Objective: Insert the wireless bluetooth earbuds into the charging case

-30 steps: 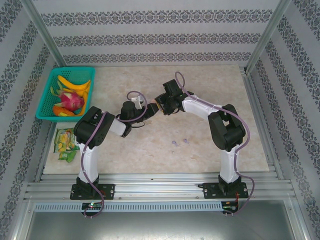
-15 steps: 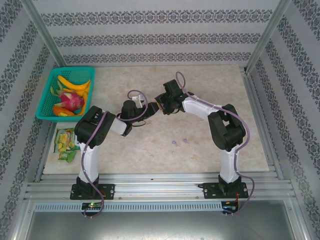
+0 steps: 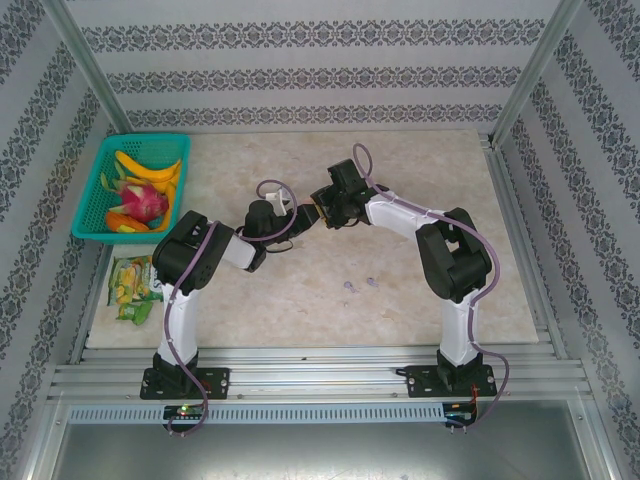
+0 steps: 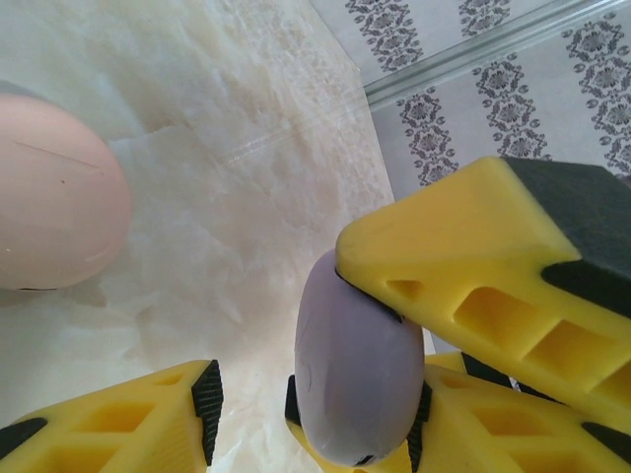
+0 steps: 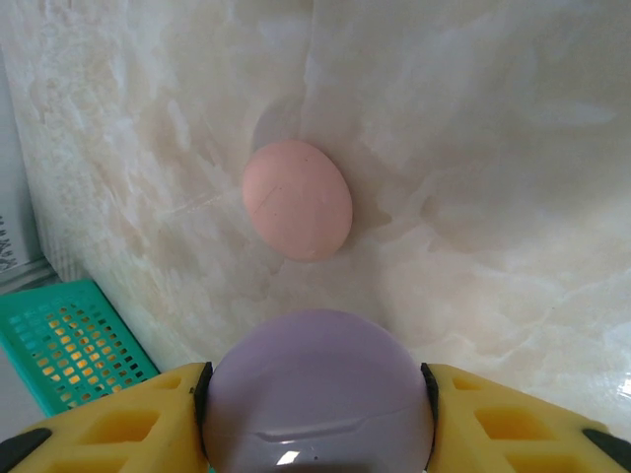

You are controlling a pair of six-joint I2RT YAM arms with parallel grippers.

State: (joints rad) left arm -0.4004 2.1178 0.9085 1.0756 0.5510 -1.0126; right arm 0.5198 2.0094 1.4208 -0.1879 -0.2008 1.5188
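A round light-purple charging case [image 5: 317,389] is clamped by its rim in my shut right gripper [image 5: 315,394], which is raised over the middle of the table [image 3: 318,212]. My left gripper [image 3: 290,222] meets it from the left. In the left wrist view the purple case [image 4: 357,374] shows edge-on between my left gripper's [image 4: 315,414] open jaws, with a gap to the left fingertip [image 4: 202,404]. A pale pink round case [image 5: 296,197] lies shut on the table below, also at the frame's left edge [image 4: 49,197]. Two tiny purple earbuds [image 3: 348,287] lie on the mat near the right arm.
A teal basket [image 3: 100,210] of fruit stands at the table's far left; its corner shows in the right wrist view [image 5: 69,345]. A snack packet [image 3: 130,285] lies in front of it. Metal frame posts and patterned walls bound the table.
My left gripper has narrowed a little and edged closer to the purple case. The right arm has kept still with the case in its grip.
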